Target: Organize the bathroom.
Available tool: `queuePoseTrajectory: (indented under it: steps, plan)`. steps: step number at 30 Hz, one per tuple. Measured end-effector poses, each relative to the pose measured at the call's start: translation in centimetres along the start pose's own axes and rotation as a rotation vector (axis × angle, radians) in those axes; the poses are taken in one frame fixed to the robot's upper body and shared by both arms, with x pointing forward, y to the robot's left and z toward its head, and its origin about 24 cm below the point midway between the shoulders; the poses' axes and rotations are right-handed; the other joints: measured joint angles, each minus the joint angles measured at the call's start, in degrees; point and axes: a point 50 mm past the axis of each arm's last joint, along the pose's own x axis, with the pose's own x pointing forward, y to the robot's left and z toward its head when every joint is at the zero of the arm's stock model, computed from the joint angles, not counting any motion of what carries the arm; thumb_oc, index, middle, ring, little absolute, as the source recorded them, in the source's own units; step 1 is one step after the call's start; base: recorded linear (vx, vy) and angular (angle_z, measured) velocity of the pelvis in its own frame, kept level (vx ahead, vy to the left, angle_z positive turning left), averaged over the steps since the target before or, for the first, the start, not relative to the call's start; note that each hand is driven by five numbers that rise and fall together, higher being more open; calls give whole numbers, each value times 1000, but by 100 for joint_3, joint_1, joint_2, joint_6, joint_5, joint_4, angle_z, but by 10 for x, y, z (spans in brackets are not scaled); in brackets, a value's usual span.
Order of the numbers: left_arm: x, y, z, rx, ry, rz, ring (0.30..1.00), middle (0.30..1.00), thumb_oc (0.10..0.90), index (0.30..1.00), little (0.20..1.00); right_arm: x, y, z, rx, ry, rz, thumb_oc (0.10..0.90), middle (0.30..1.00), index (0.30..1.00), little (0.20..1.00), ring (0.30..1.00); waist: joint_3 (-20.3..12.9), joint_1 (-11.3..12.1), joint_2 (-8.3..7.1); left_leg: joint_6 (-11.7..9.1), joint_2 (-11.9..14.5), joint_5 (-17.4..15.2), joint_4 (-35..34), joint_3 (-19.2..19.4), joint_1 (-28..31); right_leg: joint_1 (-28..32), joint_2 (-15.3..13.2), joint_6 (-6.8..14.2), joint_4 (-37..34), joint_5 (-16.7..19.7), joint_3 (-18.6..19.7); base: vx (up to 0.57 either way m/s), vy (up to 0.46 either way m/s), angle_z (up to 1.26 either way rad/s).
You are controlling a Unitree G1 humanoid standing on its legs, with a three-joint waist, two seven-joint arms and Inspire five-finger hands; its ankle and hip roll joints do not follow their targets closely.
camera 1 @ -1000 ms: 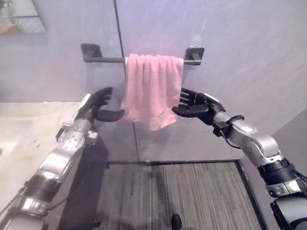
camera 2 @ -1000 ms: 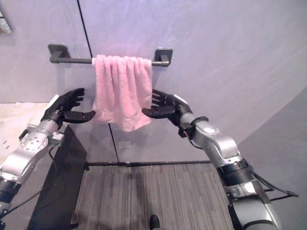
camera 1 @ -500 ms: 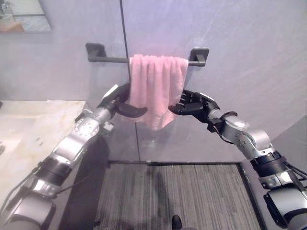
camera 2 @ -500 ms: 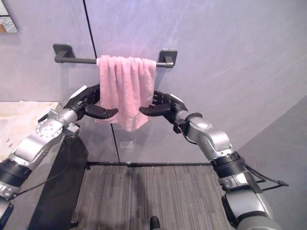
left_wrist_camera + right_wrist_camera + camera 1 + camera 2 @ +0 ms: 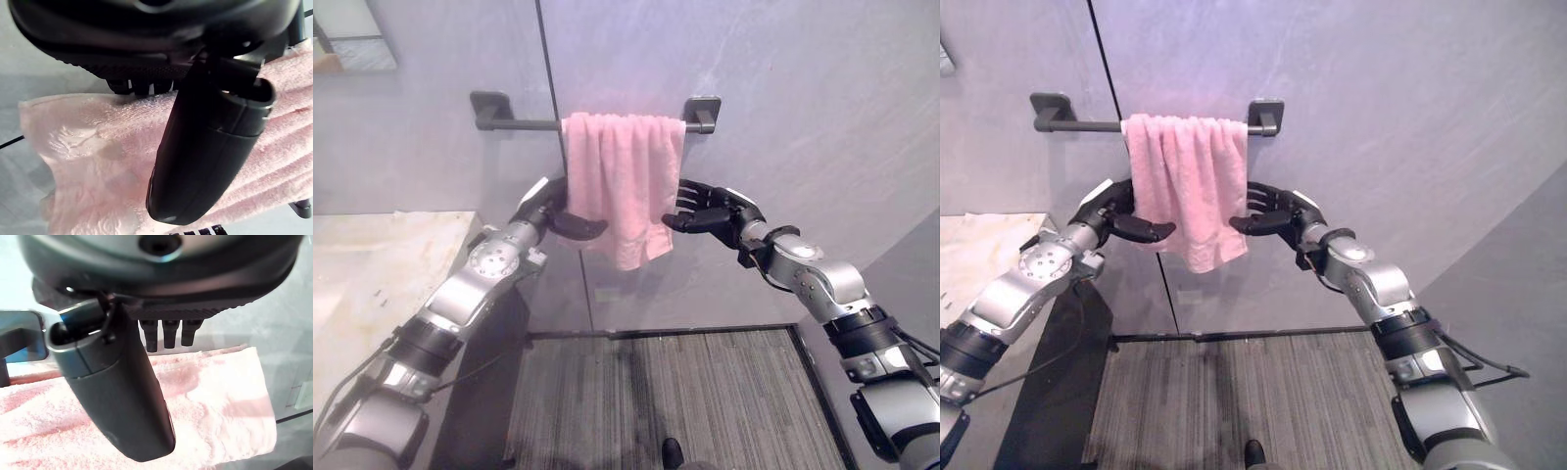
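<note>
Pink towel (image 5: 624, 186): draped over dark horizontal towel bar (image 5: 519, 123), bunched toward the bar's right bracket. Long axis vertical; lower edge hanging free, lowest at a pointed corner. Material: terry cloth, nubby pile, gathered in soft vertical folds. Bar: slim round rod between two squared dark brackets, fixed to smooth grey wall panels (image 5: 783, 108) split by a thin dark vertical seam.

Left robot hand (image 5: 551, 210): at the towel's left edge, about mid-height. Thumb extended across the front of the cloth, fingers reaching behind; cannot tell whether closed on the cloth.

Right robot hand (image 5: 707, 211): just beside the towel's right edge, fingers loosely spread and relaxed, thumb forward, nothing grasped; fingertips (image 5: 171, 333) short of the cloth in the right wrist view.

Pale marbled washbasin counter at lower left. Grey ribbed floor mat (image 5: 666, 392) below.
</note>
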Motion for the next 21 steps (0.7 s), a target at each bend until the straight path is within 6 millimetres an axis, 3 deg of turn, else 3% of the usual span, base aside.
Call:
queuePoseTrajectory:
  steps: [15,16,17,18,19,21]
  plan:
    - [0,0,-2,2,27,1,900,900,800,900,900,1,-5,-2,-29,14,-32,800,900,900,900,900,0,6,0,-1,1,4,3,-81,4,57,-11,0,0,0,-15,0,-1,2]
    - [0,0,-2,4,27,2,761,761,707,761,761,1,-5,-2,-29,14,-31,593,589,589,589,589,0,4,0,-1,1,4,3,-81,4,57,-12,0,0,0,-15,0,0,0]
    - [0,0,-2,5,27,3,625,625,616,625,625,1,-5,-2,-29,14,-31,543,514,514,514,514,0,4,0,-1,1,6,3,-81,4,58,-13,0,0,0,-15,0,0,0]
    - [1,0,-2,7,34,3,578,578,585,578,578,1,-5,-2,-29,14,-31,505,458,458,458,458,0,3,0,-2,1,7,3,-83,4,59,-13,0,0,0,-16,0,0,0]
    - [1,1,-2,8,41,4,300,300,400,300,300,1,-5,-2,-29,14,-31,400,300,300,300,300,0,3,0,-2,1,8,2,-85,3,60,-13,0,0,0,-16,0,0,0]
    - [3,2,0,12,54,6,300,300,400,300,300,1,-6,-3,-27,17,-33,400,300,300,300,300,0,4,0,-3,1,9,0,-92,1,62,-14,0,0,0,-16,0,0,0]
